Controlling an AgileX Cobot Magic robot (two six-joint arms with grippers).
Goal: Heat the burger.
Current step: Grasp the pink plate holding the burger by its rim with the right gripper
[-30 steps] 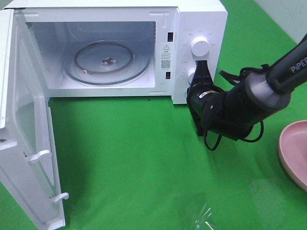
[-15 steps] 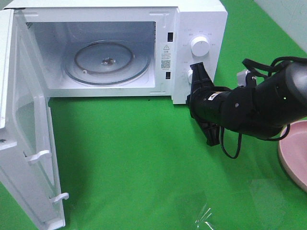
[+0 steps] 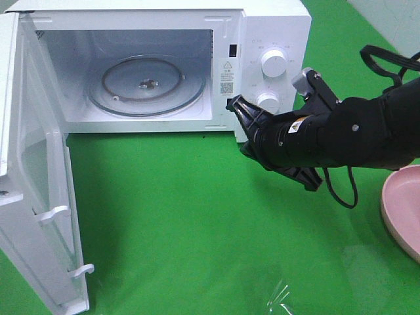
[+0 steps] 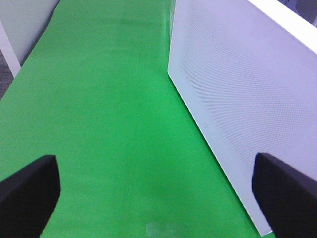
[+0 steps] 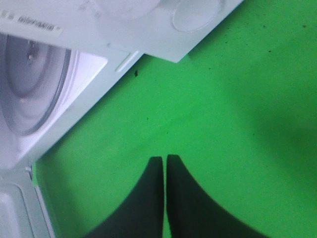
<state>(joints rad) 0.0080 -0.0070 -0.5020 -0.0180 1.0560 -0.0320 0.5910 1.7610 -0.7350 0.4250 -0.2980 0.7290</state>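
Burger: in no view; bearing from jaws cannot be told. Right gripper (image 3: 237, 105) jaws pressed together beside open microwave (image 3: 275, 26); left gripper (image 4: 158, 191) jaws spread, empty.

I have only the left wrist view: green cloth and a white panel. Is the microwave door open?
Observer: Yes. The door stands wide open, and the turntable inside holds no food.
Operator: Where is the right gripper?
Observer: The right gripper hangs before the microwave's front, near the lower knob, jaws shut.
Operator: Do you see the burger?
Observer: No, in no view. Only part of a pink plate shows at the right edge.
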